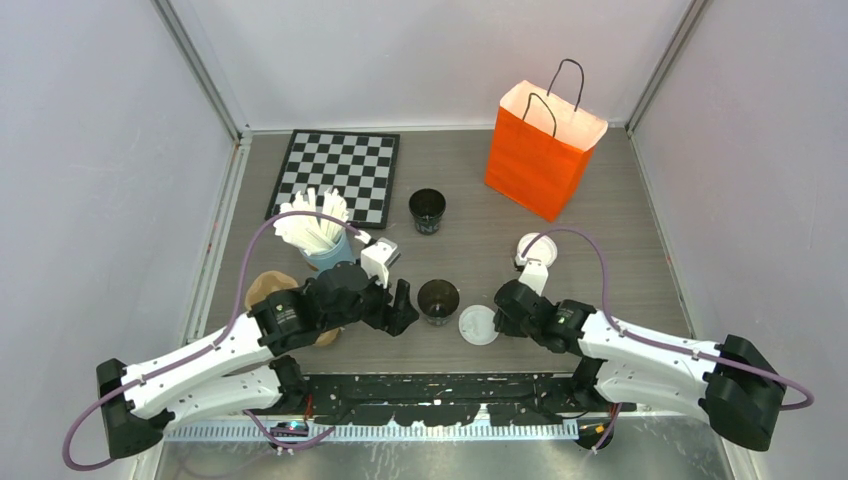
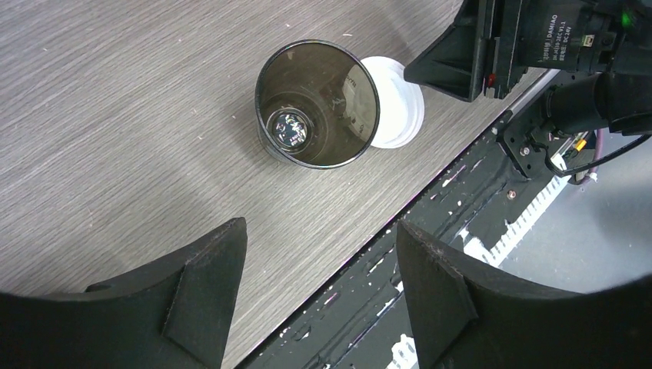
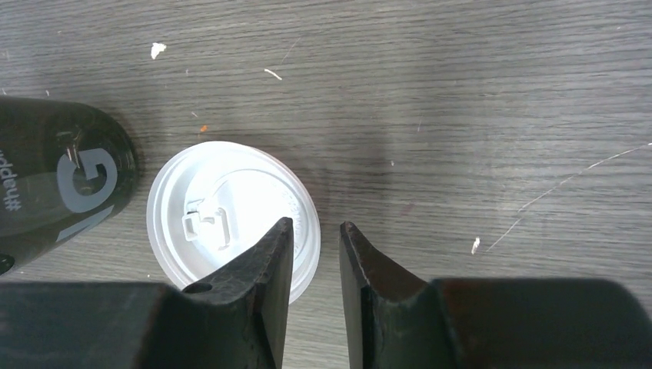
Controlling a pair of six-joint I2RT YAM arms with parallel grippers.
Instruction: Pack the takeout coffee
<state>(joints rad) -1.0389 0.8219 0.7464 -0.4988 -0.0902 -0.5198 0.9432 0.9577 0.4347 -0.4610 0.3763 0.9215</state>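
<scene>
The near cup [image 1: 438, 300] stands upright and uncapped on the surface [image 1: 610, 240], in front of the gap between the two arms. Its rim is open and its inside is dark and shiny. A white lid [image 3: 223, 215] lies flat just right of this cup, nearly touching its base.

The left pincer [image 2: 319, 238] sits just left of the near cup with its fingers spread wide and nothing between them. The cup is beyond the fingertips, clear of both.

The right pincer [image 3: 317, 227] is low over the lid's side away from the cup. Its fingers are only slightly parted and bare surface shows in the slit between them. One finger covers the lid's rim, but the lid lies flat and is not clamped.

A far cup [image 1: 427, 211], also uncapped, stands straight behind the near cup. A second white round piece [image 1: 537, 248] lies behind and right of the near cup; I cannot tell if a cup is under it.

An orange bag [image 1: 540, 155] stands open farther back on the right. A blue cup [image 1: 328, 252] of white sticks is behind and left of the near cup, with a checkerboard [image 1: 335, 175] beyond it.
</scene>
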